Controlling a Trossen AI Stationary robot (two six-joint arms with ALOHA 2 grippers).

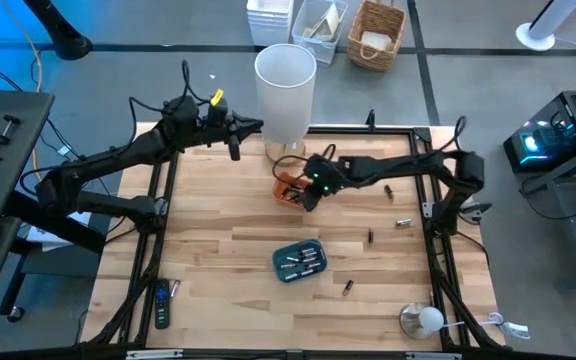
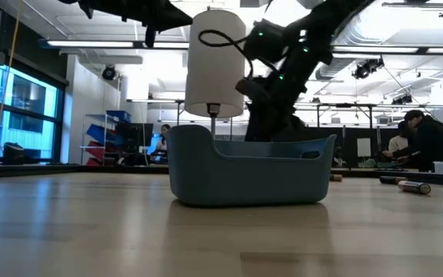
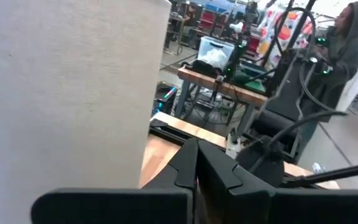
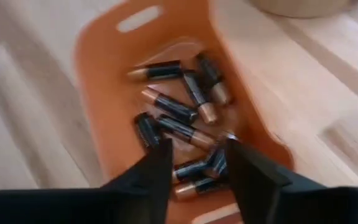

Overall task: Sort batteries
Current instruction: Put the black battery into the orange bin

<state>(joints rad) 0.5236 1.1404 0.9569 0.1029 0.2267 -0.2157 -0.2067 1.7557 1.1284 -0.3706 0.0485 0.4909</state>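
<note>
Right gripper (image 4: 194, 163) is hanging right over the orange tray (image 1: 286, 190), fingers spread apart with nothing between them (the wrist view looks straight down into the bin). Inside that tray there's a heap of dark-and-copper batteries (image 4: 178, 111) lying every which way, some touching each other, a few partly hidden behind the fingers.

Using the orange tray as the reference: the tall white cylinder (image 1: 285, 92) stands just behind it, touching or nearly so, can't tell which. The blue tray (image 1: 300, 260) sits nearer the front edge of the table (image 1: 218, 250), well apart from the orange one, and it has a handful of silvery batteries (image 1: 306, 260) in it. A few loose batteries (image 1: 403, 222) are scattered on the wood off to the right-arm side of the orange tray, with a couple more out past the blue tray.

Left gripper (image 3: 196, 163) is parked up off the table on the left-arm side of the orange tray, close beside the white cylinder, fingers pressed together and holding nothing.

There's also a flat black remote (image 1: 162, 305) way out at the front corner on the left-arm side.
</note>
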